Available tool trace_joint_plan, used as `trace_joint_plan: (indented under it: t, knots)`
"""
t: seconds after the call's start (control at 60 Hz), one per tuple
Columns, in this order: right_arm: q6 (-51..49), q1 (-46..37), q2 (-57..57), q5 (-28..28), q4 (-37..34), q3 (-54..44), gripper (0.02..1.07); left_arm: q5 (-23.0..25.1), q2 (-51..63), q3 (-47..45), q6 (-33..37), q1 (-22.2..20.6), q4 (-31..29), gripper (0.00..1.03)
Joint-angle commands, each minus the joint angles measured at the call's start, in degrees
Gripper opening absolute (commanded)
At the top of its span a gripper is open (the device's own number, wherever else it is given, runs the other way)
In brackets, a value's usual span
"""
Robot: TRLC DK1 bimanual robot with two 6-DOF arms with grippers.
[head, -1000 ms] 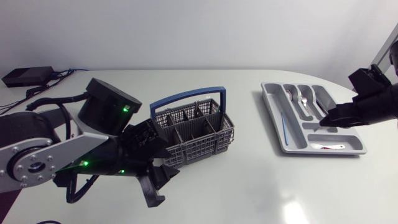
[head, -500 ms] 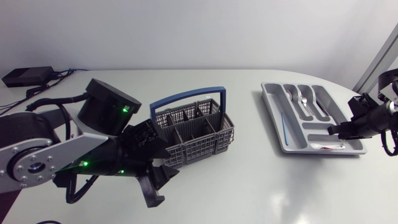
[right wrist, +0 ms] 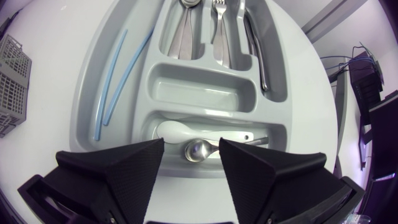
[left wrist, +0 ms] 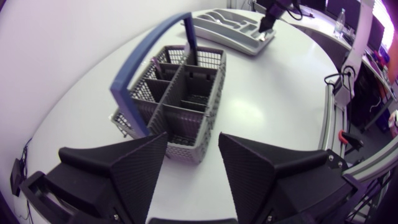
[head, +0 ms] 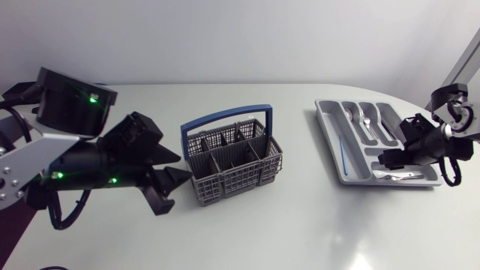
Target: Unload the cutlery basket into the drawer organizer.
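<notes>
The grey mesh cutlery basket (head: 232, 159) with a blue handle stands mid-table; no cutlery shows in its compartments (left wrist: 177, 102). My left gripper (head: 171, 186) sits just left of it, open and empty (left wrist: 193, 171), the basket ahead of its fingers. The grey drawer organizer (head: 330, 142) lies at the right. My right gripper (head: 386, 160) hovers open over its front compartment (right wrist: 191, 168). Under it lie a white spoon (right wrist: 186, 130) and a metal spoon (right wrist: 200, 150). Other compartments hold spoons (right wrist: 183, 31), a fork (right wrist: 219, 25), a knife (right wrist: 256, 46) and two blue straws (right wrist: 111, 81).
A black box (head: 31, 91) with cables lies at the table's far left corner. The organizer (left wrist: 227, 28) sits close to the table's right edge. Bare white tabletop spans the stretch between basket and organizer and the front of the table.
My right gripper has come down and leftward over the organizer's front compartment, and its fingers have opened. My left arm has drawn back leftward, away from the basket.
</notes>
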Motion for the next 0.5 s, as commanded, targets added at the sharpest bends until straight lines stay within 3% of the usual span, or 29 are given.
trace_joint_plan:
  t: [0.0,0.067,0.183,0.483]
  knots:
    - [0.33,2.00,-6.66,-1.44,0.16,-2.86,0.79,2.06,-0.68,-0.68,1.12,5.22,1.87,0.59]
    - [-0.37,4.81,-12.02,-3.72,-0.02,-5.06,0.79,5.75,1.96,0.03,0.77,11.63,4.33,0.59]
    - [-0.55,11.84,-20.02,-6.80,-1.86,-7.61,0.79,9.62,9.25,2.05,0.59,18.49,7.49,0.59]
    - [2.71,26.35,-22.13,-14.27,-5.55,-6.82,0.78,14.63,27.80,13.74,-0.11,25.87,9.78,0.56]
